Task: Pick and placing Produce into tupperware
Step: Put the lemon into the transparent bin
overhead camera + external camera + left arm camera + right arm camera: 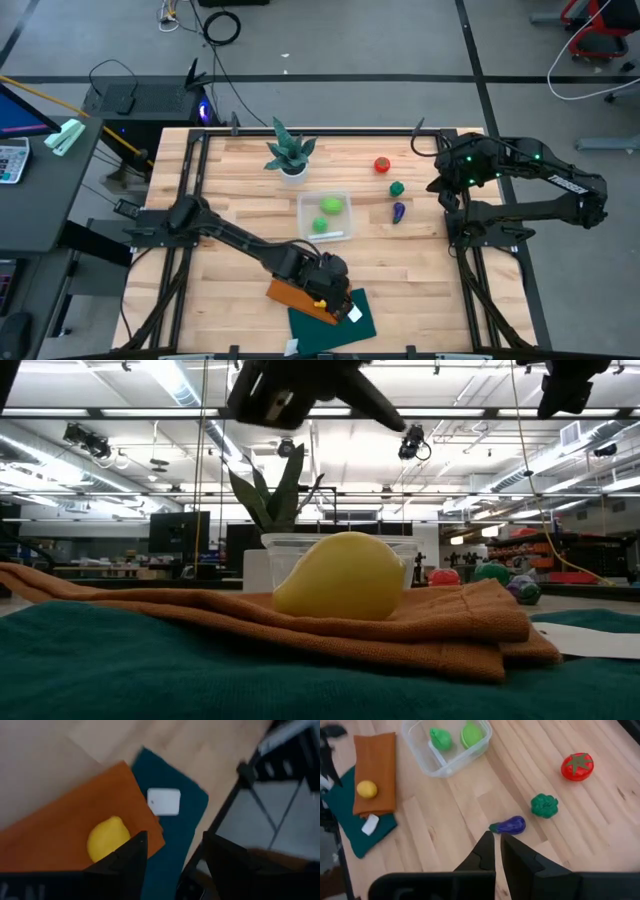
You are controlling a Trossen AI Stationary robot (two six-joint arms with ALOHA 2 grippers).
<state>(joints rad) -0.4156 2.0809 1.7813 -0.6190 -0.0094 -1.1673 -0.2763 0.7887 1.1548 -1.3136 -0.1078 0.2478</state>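
Observation:
A yellow lemon (106, 839) lies on a folded orange cloth (60, 830) near the table's front edge. My left gripper (175, 845) hangs open above it, and the lemon sits just outside one finger. The clear tupperware (324, 215) at mid-table holds two light green pieces (440, 738) (471, 734). A red tomato (382, 165), a dark green piece (397, 188) and a purple eggplant (399, 211) lie on the wood to its right. My right gripper (496, 840) is shut, high above the eggplant (509, 825).
The orange cloth rests on a teal cloth (345, 322) with a small white tag (164, 801) on it. A spiky potted plant (290, 155) stands beyond the tub. Dark frame rails (470, 270) run along the table's sides. Bare wood lies between the tub and the cloths.

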